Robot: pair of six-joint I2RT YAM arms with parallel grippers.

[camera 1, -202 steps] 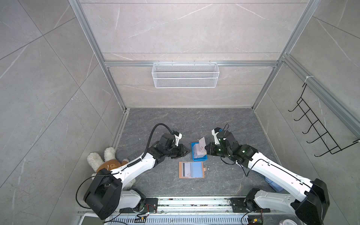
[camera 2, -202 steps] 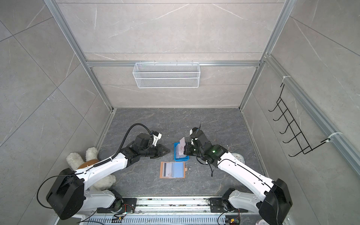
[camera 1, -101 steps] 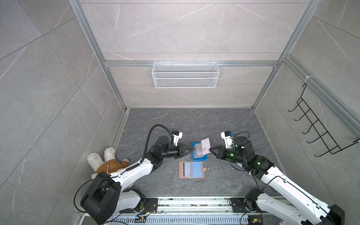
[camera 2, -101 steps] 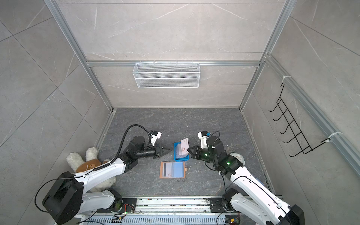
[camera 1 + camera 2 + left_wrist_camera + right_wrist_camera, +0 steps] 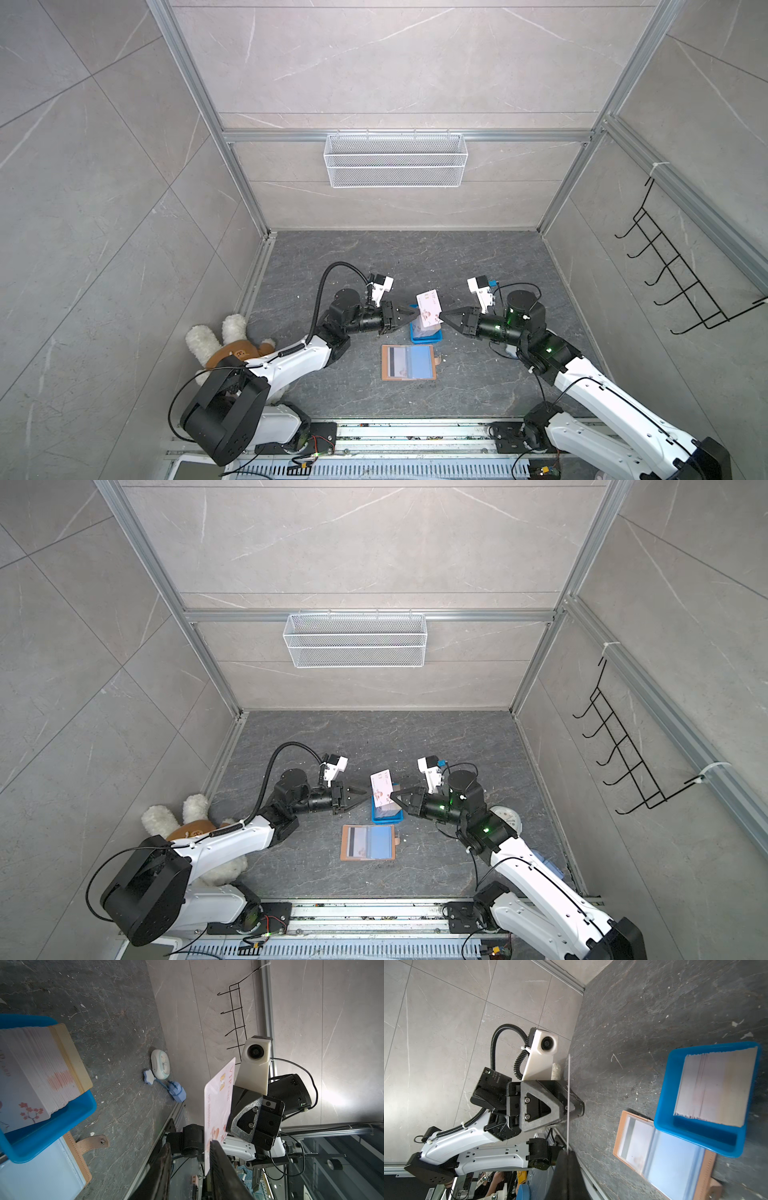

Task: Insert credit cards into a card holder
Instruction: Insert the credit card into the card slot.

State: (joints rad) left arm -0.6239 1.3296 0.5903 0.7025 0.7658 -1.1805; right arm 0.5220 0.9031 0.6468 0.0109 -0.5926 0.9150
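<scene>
One card (image 5: 429, 309) hangs in the air between the two arms, above the blue tray (image 5: 426, 340) that holds the rest of the stack (image 5: 31, 1076). The right jaws are pressed together on it, pinching it near one end. In the right wrist view it shows edge-on as a thin line (image 5: 568, 1084) rising from them.

The left jaws come at the same end from the opposite side. They are spread part way, and in the left wrist view the card (image 5: 218, 1105) stands in the gap between them. It lies close against one jaw and clear of the other, so they do not grip it.

The card's long axis runs across the line joining the two arms. Most of its length stands free on the side where both wrist cameras sit. A hand-over looks to be under way. It turns on the card's flat faces meeting the left jaws squarely, so that closing catches the faces and not a corner.

The card holder (image 5: 409, 362) lies open and flat on the desk (image 5: 478, 266), just beside the tray on the side nearer the arms' bases. It sits about midway between the arms, with a dark-striped card apparently in one sleeve.
</scene>
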